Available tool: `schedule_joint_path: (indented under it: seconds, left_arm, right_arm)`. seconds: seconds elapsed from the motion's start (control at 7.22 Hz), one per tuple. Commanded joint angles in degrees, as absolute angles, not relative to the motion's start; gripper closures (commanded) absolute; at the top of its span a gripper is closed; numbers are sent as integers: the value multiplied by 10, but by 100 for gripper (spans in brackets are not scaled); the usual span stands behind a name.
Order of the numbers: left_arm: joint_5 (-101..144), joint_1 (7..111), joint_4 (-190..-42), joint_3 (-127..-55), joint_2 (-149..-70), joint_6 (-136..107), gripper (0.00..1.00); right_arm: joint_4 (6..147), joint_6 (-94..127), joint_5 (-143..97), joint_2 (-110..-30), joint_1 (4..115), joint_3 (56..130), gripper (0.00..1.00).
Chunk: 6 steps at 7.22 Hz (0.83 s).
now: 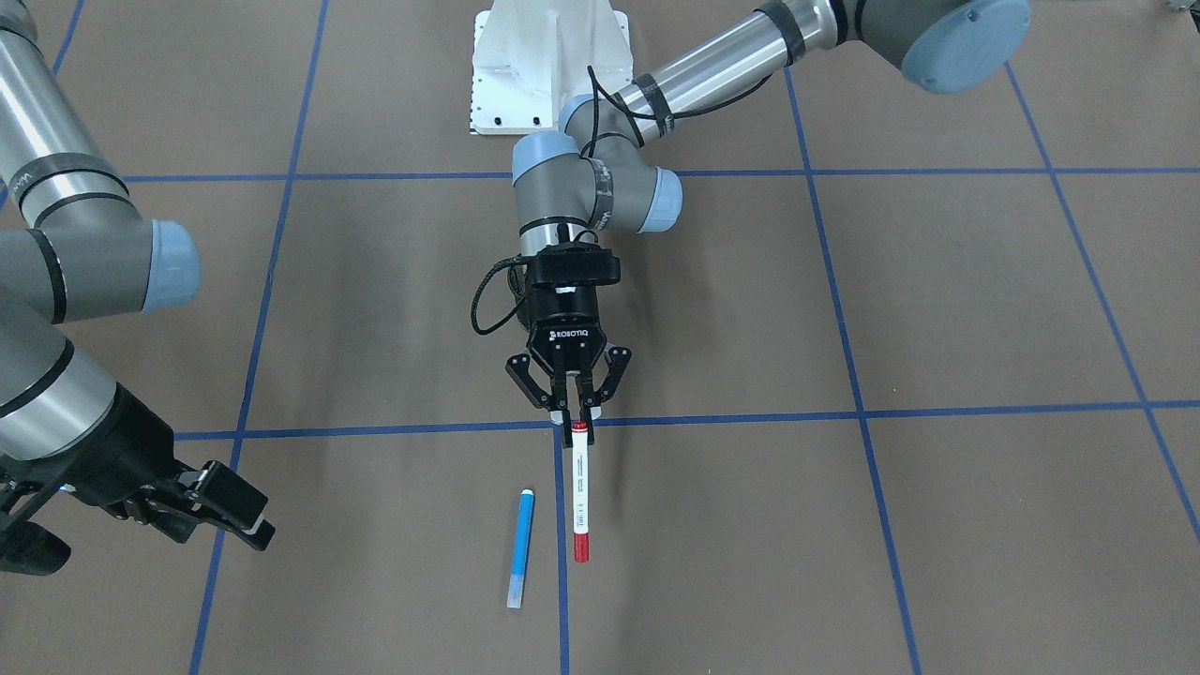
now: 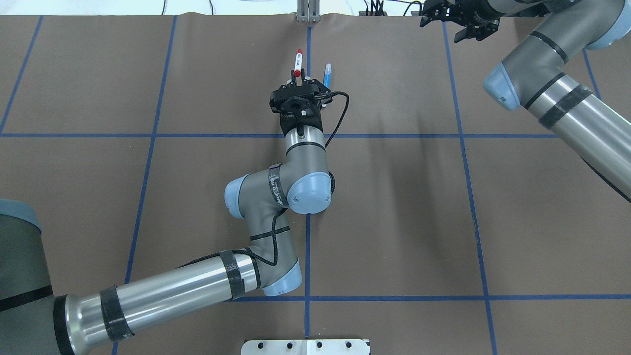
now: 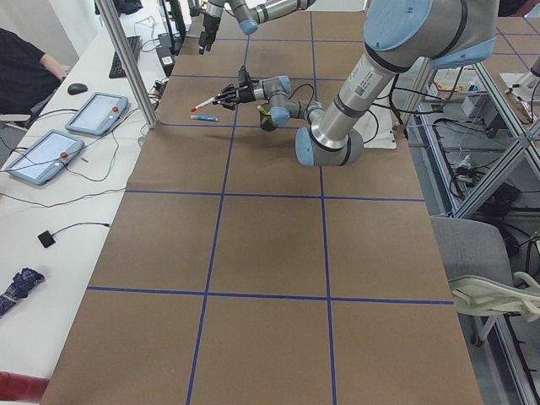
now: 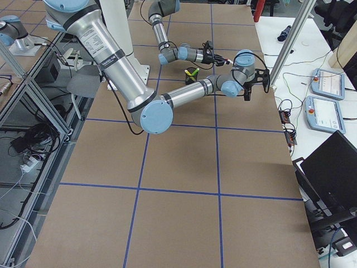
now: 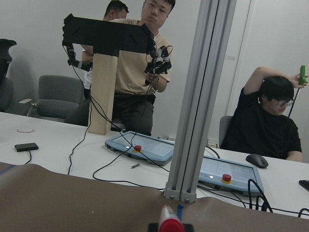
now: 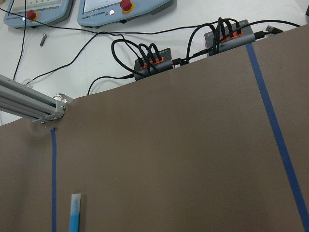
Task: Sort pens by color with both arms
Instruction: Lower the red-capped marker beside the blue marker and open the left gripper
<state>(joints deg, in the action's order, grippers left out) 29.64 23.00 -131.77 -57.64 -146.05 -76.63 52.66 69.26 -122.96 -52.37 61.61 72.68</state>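
Firmly, the left claw (image 1: 575,412) pinches one red end of the white-barrelled pen (image 1: 580,492). The blue pen (image 1: 521,544) lies on the brown surface (image 1: 844,309) just beside the white-barrelled pen. The right claw (image 2: 446,24), its fingers spread, hangs well apart from that pen.

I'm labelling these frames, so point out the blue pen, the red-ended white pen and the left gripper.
blue pen (image 1: 522,541): front-facing view, blue barrel.
red-ended white pen (image 1: 580,494): front-facing view, white barrel.
left gripper (image 1: 575,411): front-facing view, between its fingertips.
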Motion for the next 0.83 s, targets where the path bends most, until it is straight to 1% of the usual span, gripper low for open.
schedule_joint_path:
  seconds: [0.0, 0.28, 0.55, 0.69]
  left_arm:
    - [298, 230, -1318, -553, -1474, -768, 100]
    - [298, 231, -1317, -538, -1491, -776, 91]
    - [301, 235, -1317, -527, -1499, -779, 91]
    - [303, 240, -1318, -500, -1512, -780, 91]
  right_arm:
    - [526, 692, -1229, -526, 616, 727, 0]
    - [525, 693, -1229, -529, 616, 727, 0]
    - [525, 692, -1229, -530, 615, 727, 0]
    - [525, 691, -1228, -530, 615, 727, 0]
